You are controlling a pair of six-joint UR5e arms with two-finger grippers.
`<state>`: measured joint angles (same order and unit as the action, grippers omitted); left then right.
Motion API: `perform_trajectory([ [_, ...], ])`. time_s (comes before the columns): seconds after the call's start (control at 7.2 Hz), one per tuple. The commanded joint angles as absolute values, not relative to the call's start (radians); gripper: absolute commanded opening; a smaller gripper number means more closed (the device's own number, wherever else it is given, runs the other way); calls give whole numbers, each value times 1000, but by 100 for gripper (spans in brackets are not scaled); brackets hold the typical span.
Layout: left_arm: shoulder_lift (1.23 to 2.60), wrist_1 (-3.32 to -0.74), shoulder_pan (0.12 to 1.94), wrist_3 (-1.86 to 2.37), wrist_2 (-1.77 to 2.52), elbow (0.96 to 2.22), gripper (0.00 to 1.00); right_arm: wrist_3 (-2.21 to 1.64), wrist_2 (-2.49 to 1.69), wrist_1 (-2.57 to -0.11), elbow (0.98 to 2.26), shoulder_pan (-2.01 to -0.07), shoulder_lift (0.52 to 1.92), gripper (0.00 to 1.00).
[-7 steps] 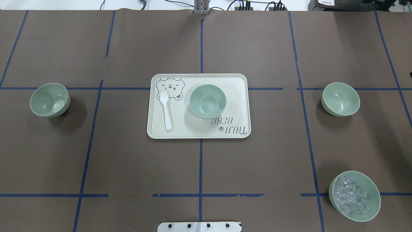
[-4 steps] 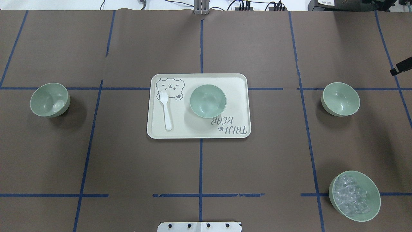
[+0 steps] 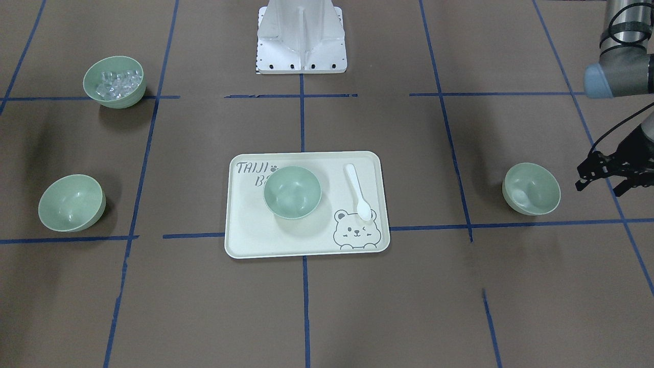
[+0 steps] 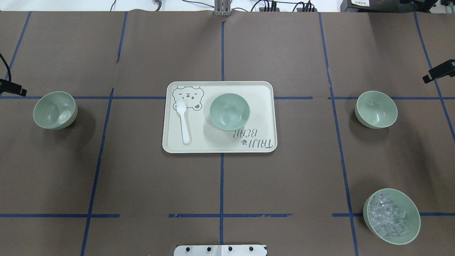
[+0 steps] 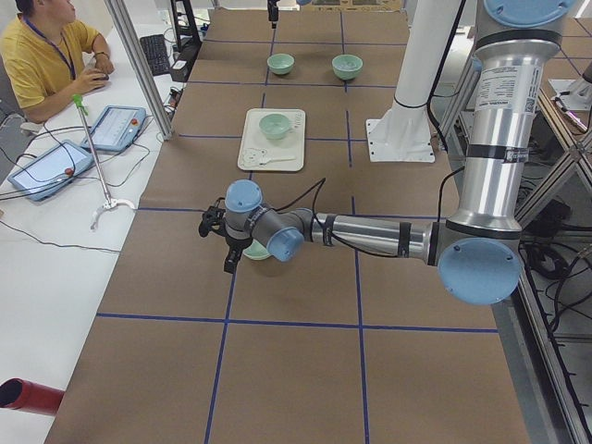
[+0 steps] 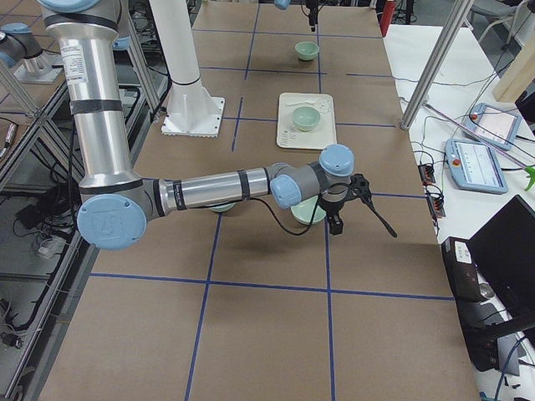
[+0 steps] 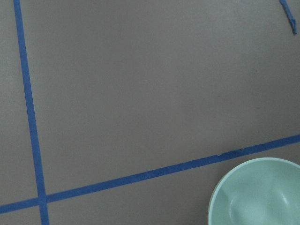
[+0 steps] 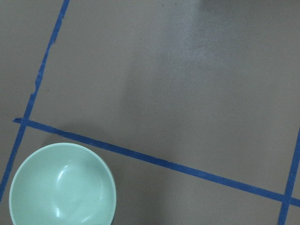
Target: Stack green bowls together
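Three plain green bowls stand apart. One (image 4: 55, 110) is on the table's left, also in the front view (image 3: 531, 188) and the left wrist view (image 7: 258, 194). One (image 4: 229, 111) sits on the cream tray (image 4: 220, 147). One (image 4: 376, 109) is on the right, also in the right wrist view (image 8: 63, 185). My left gripper (image 3: 598, 179) is open and empty, just outside the left bowl, and barely enters the overhead view (image 4: 12, 89). My right gripper (image 4: 439, 73) is open and empty, beyond the right bowl, and also shows in the right side view (image 6: 359, 213).
A fourth green bowl holding clear cubes (image 4: 391, 216) stands at the near right. A white spoon (image 4: 183, 122) lies on the tray's left part. The robot's base plate (image 4: 220, 250) is at the near middle edge. Blue tape lines cross the brown table.
The right gripper has come into the overhead view at the right edge and moved inward. The left gripper's tip has appeared at the left edge. No bowl has moved.
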<state>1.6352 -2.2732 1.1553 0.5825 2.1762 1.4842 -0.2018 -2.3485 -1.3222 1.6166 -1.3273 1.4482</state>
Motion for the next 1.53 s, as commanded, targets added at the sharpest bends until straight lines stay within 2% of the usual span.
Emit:
perform_trajectory([
  [0.0,1632,-2373,1062,750,2122,1451,77,-201,-2349,-1321,1617,-1327,1448,100],
  [0.14,1631,-2373,1057,752,2123,1450,39,-201,-2349,-1321,1617,-1327,1448,100],
  [0.28,1629,-2372,1054,750,2125,1451,6,-201,-2349,-1321,1617,-1327,1448,100],
  [0.42,1623,-2373,1054,743,2125,1454,0,-201,-2349,-1321,1617,-1327,1448,100],
  [0.69,1623,-2361,1055,745,2134,1514,0,-201,-2349,-1321,1615,-1327,1448,100],
  [0.83,1637,-2303,1055,755,2134,1575,0,-201,-2347,-1321,1615,-1327,1448,100],
  [0.97,1687,-2138,1052,759,2131,1676,0,-201,-2347,-1321,1618,-1327,1448,100],
  [1.11,1803,-1987,1052,860,2120,1746,0,-201,-2347,-1321,1620,-1327,1448,100],
  [1.25,1957,-1933,1036,1037,2112,1734,0,-201,-2347,-1321,1621,-1327,1447,100],
  [1.39,2048,-1910,938,1186,2055,1732,0,-202,-2349,-1321,1624,-1327,1448,100],
])
